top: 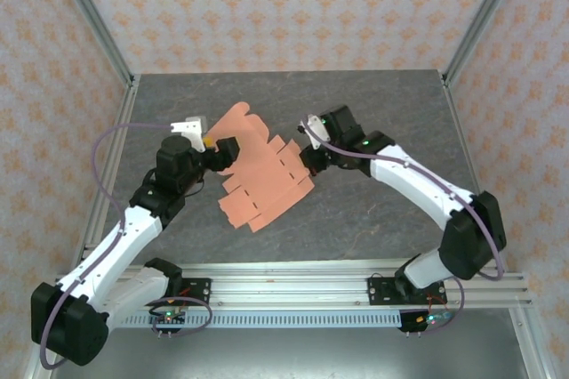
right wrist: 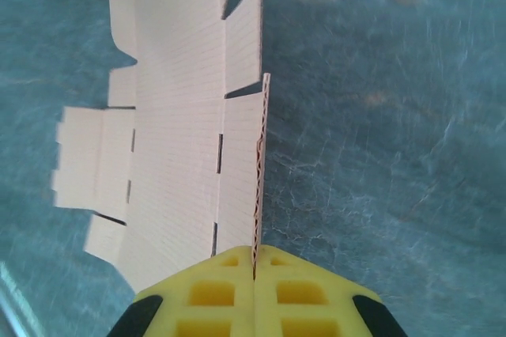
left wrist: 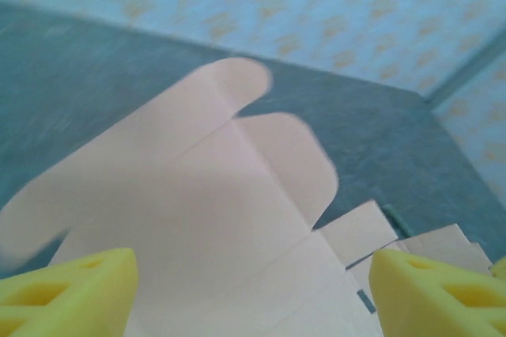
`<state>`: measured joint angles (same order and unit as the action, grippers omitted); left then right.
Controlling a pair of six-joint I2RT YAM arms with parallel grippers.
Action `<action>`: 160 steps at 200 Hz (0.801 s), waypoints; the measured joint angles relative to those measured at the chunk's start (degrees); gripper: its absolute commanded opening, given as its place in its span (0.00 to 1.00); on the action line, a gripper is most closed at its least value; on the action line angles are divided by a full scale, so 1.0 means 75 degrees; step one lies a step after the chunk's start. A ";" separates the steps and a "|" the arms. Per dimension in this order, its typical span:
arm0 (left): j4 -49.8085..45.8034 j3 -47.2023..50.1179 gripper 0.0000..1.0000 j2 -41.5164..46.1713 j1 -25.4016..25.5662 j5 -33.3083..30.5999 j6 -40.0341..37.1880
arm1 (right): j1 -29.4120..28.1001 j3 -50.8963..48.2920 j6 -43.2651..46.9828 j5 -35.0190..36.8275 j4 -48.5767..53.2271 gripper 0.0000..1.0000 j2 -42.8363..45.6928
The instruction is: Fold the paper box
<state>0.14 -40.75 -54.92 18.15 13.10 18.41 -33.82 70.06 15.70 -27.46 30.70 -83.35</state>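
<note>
Starting from the left: the left pincer (top: 215, 146) is seen spread wide, its yellow fingers (left wrist: 67, 293) well apart, and nothing looks to be pinched by it. It's moving fast right at the left edge of the paper box (top: 262, 174), just below the rounded flaps at the sheet's far-left end. In the left wrist view the card can be seen running out between the two fingers. The paper box itself is a flat salmon-orange die-cut sheet, unfolded and held up diagonally above the grey bench (top: 382, 219) between the two arms, with small square tabs along its near and far-right edges. Over on the right, the right pincer (top: 308, 162) is pressed together on the sheet's right edge. In the right wrist view a narrow side panel is seen stood up on edge and clamped between the yellow pads, its corrugated edge facing the camera. The rest of the sheet is left hanging above the bench beside that raised panel.
</note>
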 measured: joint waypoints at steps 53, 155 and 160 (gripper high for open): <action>-0.1807 -0.3736 0.77 -0.1786 0.1064 0.1661 -0.4074 | 0.0784 0.2343 0.1938 -0.1037 0.1760 0.00 -0.0114; -0.6825 -0.7318 0.79 -0.3605 0.1475 0.1349 -0.9917 | 0.0836 0.3217 0.3351 -0.1338 0.3436 0.00 -0.0210; -0.6956 -0.7437 0.79 -0.3710 0.1475 0.1271 -1.0066 | 0.0836 0.3261 0.3389 -0.1343 0.3485 0.00 -0.0210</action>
<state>-52.03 -96.53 -82.74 29.21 22.63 -57.08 -27.55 94.52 41.12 -37.54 56.84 -84.93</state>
